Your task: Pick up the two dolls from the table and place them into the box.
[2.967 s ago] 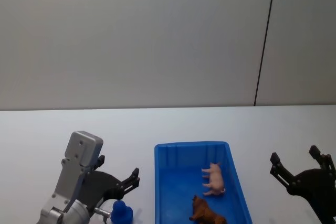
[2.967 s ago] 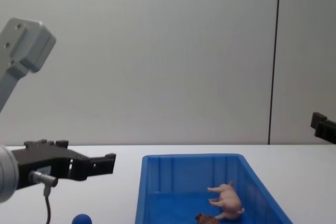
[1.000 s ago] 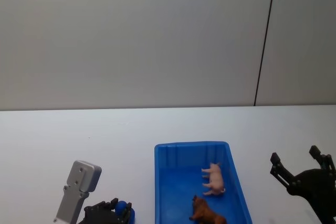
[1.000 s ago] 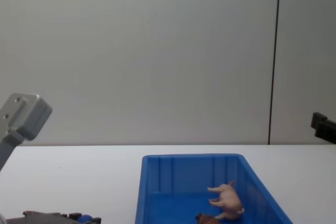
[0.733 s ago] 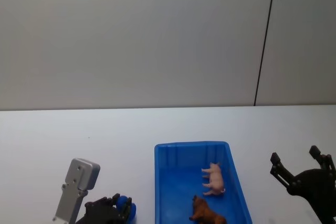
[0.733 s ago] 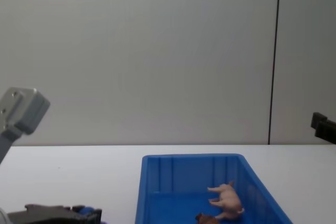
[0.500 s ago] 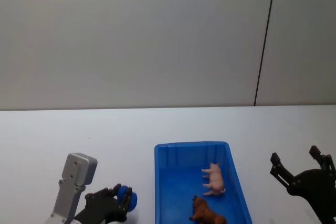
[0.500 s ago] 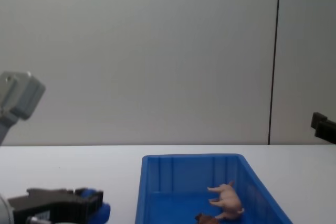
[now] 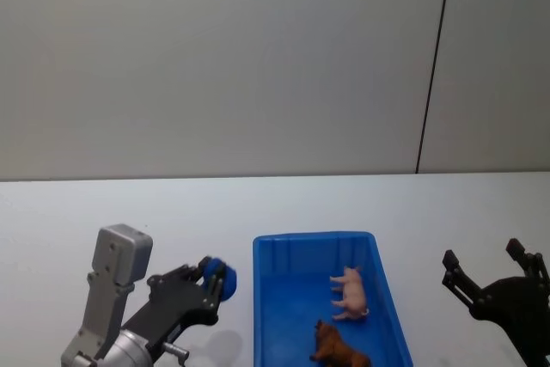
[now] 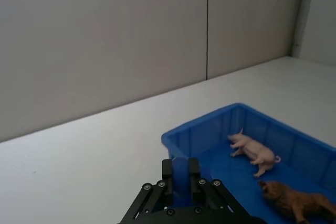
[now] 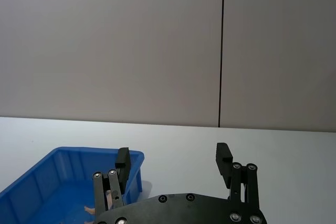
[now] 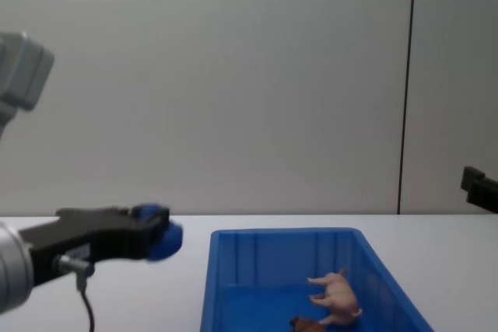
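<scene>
A: Lighting, all views: bright, even, diffuse; white table and grey wall without glare.

B: Shadows?

A: One soft grey patch on the table under the left gripper, head view. Faint shading inside the box, near wall.

B: Focus?

A: Chest view: blue doll and the fingers on it smeared by motion blur. Wrist views sharp. Wall seam straight, no visible edge distortion.
</scene>
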Robot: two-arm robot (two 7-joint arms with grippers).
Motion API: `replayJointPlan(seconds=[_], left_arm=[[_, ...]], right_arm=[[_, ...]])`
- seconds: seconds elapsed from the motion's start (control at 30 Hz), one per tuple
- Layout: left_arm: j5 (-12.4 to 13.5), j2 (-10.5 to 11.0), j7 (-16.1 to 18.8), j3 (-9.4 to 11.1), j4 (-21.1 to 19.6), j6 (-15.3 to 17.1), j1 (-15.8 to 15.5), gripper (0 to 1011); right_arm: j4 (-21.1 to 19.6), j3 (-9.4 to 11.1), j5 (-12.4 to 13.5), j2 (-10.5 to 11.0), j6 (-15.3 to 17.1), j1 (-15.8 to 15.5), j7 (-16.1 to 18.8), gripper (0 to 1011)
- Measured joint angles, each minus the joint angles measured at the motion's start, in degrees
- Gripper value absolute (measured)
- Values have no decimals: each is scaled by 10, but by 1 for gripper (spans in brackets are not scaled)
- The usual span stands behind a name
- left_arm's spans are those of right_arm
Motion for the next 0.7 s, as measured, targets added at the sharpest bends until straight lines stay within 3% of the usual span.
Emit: replayJointPlan(seconds=[0.57,0.7], left_arm=[[-11,-18,-122,0,16,-78,-32,106],[-15,-27,-161,3,26,-90,-44,193]], right_arm=[[0,0,0,0,0,0,0,1001],[0,0,0,0,0,0,0,1001]])
